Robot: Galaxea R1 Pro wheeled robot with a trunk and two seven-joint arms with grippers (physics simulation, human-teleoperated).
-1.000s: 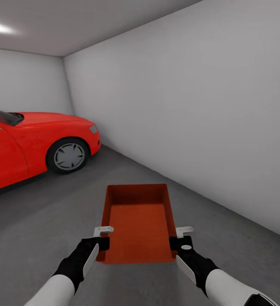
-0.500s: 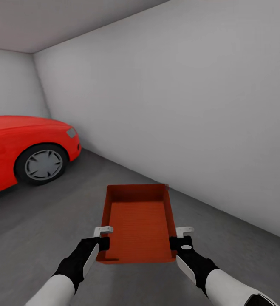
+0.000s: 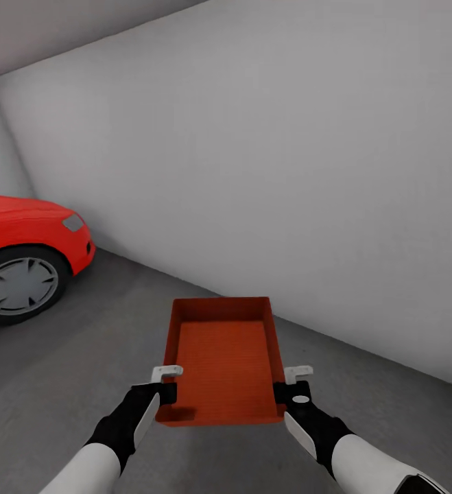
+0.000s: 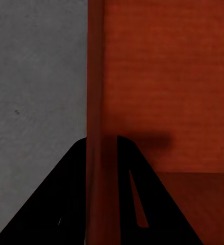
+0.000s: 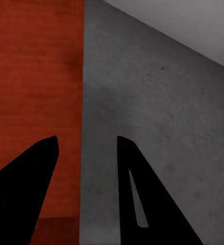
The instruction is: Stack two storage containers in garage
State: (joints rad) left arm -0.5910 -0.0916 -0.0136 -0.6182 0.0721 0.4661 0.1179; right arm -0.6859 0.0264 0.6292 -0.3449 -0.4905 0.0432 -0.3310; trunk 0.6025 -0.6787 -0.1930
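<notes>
The robot holds one red storage container [image 3: 220, 360] out in front, at 12 o'clock, above the grey floor [image 3: 61, 357] of the garage. The left gripper [image 3: 162, 388] and right gripper [image 3: 284, 388] each pinch a side wall, so it stays level. A red car [image 3: 27, 257] sits at 10 o'clock.

Red car [image 3: 27, 257] cut by the left edge of the head view: front wheel, bumper and a strip of bonnet visible, the rest out of frame. Parts of the side walls of the storage container [image 3: 222, 360] hidden behind the left claw [image 3: 165, 384] and right claw [image 3: 289, 385]. Underside of the container and the floor [image 3: 81, 370] beneath it concealed. In the left wrist view, container wall [image 4: 95, 102] running off both ends, its length untellable. Both forearms cropped at the near edge.
</notes>
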